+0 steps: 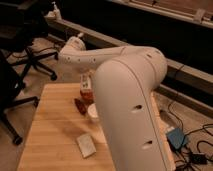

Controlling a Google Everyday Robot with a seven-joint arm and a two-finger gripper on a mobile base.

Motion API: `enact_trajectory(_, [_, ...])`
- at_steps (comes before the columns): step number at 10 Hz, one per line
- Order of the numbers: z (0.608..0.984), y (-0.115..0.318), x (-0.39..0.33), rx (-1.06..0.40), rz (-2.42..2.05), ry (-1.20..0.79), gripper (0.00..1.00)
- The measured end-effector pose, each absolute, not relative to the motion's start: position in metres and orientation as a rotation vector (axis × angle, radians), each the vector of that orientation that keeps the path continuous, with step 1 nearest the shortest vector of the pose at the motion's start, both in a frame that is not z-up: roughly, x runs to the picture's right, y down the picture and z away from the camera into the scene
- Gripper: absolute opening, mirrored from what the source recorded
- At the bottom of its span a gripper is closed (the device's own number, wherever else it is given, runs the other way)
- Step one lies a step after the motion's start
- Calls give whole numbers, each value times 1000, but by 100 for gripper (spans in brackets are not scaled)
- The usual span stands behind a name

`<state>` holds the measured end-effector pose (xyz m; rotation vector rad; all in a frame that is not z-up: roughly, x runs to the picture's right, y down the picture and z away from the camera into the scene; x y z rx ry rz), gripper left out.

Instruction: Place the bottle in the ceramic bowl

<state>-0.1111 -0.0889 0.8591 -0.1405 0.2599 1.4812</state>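
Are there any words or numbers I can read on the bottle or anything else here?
None can be read.
Slim white plastic bottle: label too blurred to read.
Pale rectangular block: no writing visible.
The tool sits above the glossy reddish-orange ceramic bowl, holding the bottle.

Wooden table point(52, 125) carrying a pale rectangular block point(86, 145) near the front, a small white cup point(93, 113) further back, and a dark red small object point(80, 105) just left of the cup. Black office chair point(35, 57) beyond the table's far left corner. Blue box point(176, 137) with cables on the floor at right.
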Motion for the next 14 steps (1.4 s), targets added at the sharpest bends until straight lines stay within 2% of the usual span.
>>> enact_trajectory(1, [863, -90, -108, -136, 1486, 265, 2])
enact_trajectory(3, [875, -91, -102, -130, 1494, 279, 19])
enact_trajectory(4, [878, -92, -101, -130, 1495, 281, 23])
enact_trajectory(9, [940, -68, -102, -140, 1470, 339, 27])
enact_trajectory(11, [959, -58, -105, -149, 1464, 348, 46])
enact_trajectory(14, [956, -71, -103, -112, 1474, 309, 75])
